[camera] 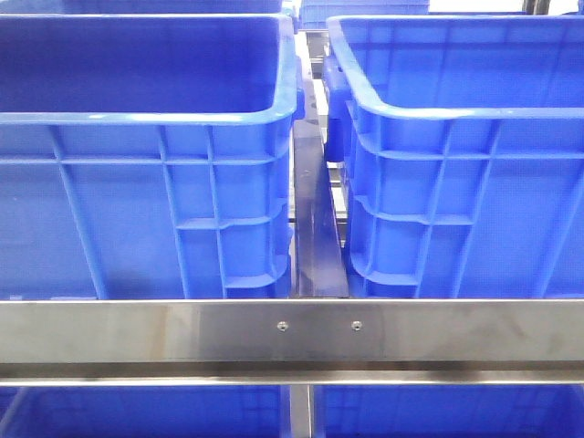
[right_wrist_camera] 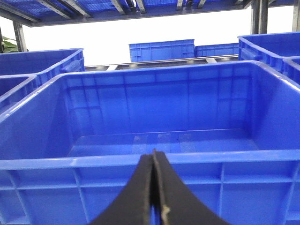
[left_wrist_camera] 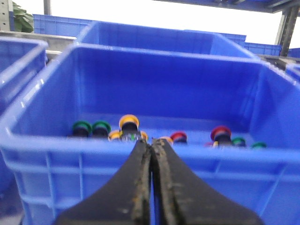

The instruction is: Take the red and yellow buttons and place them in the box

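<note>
In the left wrist view a blue crate holds several buttons on its floor. Yellow buttons sit near the middle, red ones to one side, green ones at both ends. My left gripper is shut and empty, just outside the crate's near rim. In the right wrist view another blue box has nothing in it. My right gripper is shut and empty, at its near rim. The front view shows both crates, left and right, from outside; neither gripper shows there.
A steel rail runs across in front of the crates, with a narrow gap between them. More blue crates stand behind and beside. A shelf hangs overhead.
</note>
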`<state>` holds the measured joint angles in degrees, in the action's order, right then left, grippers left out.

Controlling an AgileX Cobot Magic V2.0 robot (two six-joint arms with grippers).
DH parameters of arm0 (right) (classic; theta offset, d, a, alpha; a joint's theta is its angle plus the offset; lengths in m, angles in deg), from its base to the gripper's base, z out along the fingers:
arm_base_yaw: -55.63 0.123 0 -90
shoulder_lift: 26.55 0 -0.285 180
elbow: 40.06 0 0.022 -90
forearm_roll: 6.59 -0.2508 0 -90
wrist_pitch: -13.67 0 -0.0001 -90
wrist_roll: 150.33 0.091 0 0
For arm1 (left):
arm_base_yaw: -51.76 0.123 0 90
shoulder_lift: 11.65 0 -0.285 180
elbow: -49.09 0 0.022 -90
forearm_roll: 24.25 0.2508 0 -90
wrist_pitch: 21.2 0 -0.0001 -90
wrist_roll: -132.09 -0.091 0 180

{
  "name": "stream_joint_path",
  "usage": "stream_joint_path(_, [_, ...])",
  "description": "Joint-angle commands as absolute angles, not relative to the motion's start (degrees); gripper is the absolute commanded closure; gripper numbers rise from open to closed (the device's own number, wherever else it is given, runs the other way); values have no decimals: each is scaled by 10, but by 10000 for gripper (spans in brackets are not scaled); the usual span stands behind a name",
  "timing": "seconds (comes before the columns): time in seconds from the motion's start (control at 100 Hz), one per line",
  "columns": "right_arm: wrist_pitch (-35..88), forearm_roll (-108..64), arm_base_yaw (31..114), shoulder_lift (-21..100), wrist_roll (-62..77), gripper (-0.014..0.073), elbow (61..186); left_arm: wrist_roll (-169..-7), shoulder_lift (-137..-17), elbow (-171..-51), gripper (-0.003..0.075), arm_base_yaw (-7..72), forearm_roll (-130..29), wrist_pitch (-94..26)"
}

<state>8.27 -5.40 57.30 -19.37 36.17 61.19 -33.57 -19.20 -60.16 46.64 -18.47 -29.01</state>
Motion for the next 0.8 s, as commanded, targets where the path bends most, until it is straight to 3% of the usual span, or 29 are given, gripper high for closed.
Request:
stream_joint_path(0.0, [34,-52,570,-205,362,662,623,-330,-212,-679,739,469,-191,-303])
stream_joint_path(0.45, [34,-52,570,-205,362,662,623,-391,-521,-1036,739,469,-191,-601])
stream_joint_path(0.79, [34,-52,570,-205,362,662,623,-398,-688,-1136,739,469,-191,-633])
